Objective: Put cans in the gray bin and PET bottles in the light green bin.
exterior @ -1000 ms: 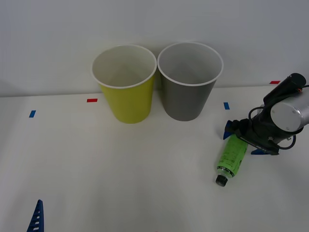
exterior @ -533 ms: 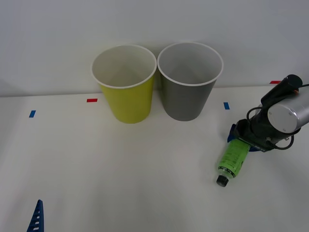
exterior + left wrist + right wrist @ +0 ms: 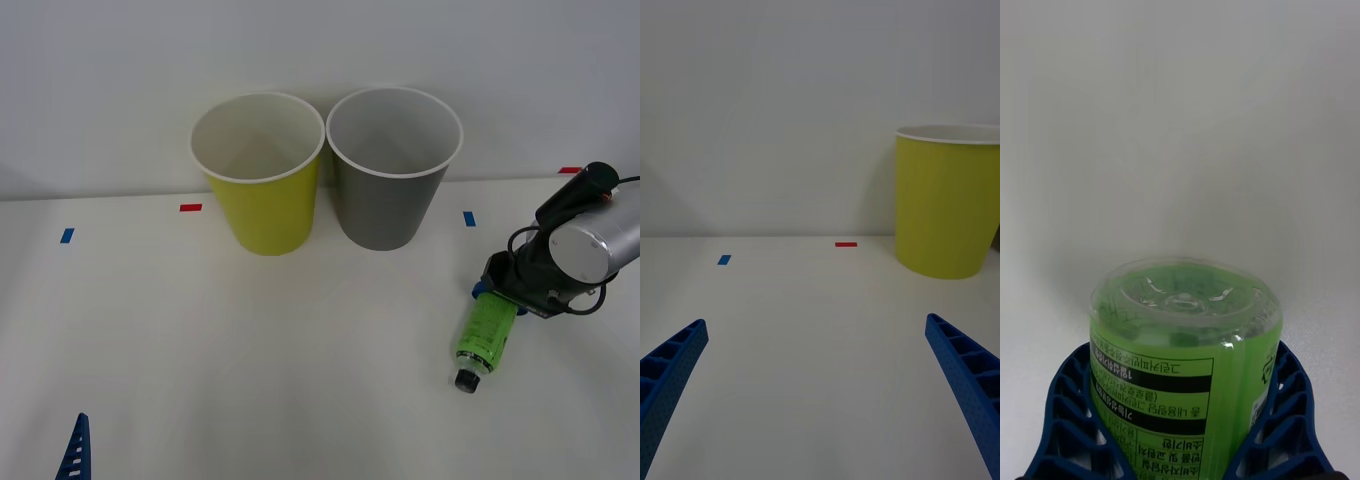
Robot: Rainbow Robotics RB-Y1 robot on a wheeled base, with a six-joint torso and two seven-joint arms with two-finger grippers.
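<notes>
right gripper (image 3: 497,300) has its blue fingers clamped round the PET bottle (image 3: 483,335) on the table's right side, cap toward the front. I'd lift it high enough to clear the gray bin (image 3: 391,170), then drop it into the light green bin (image 3: 262,175); left gripper (image 3: 820,390) idles wide open

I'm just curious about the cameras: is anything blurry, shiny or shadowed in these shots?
Front view: even light, soft shadows under the green bin and gray bin. Right wrist view: the bottle sits close between the right gripper's fingers, small highlights glinting on its clear base, the table behind hazy. Left wrist view: the open left gripper and green bin look sharp, with a faint shadow on the wall.
</notes>
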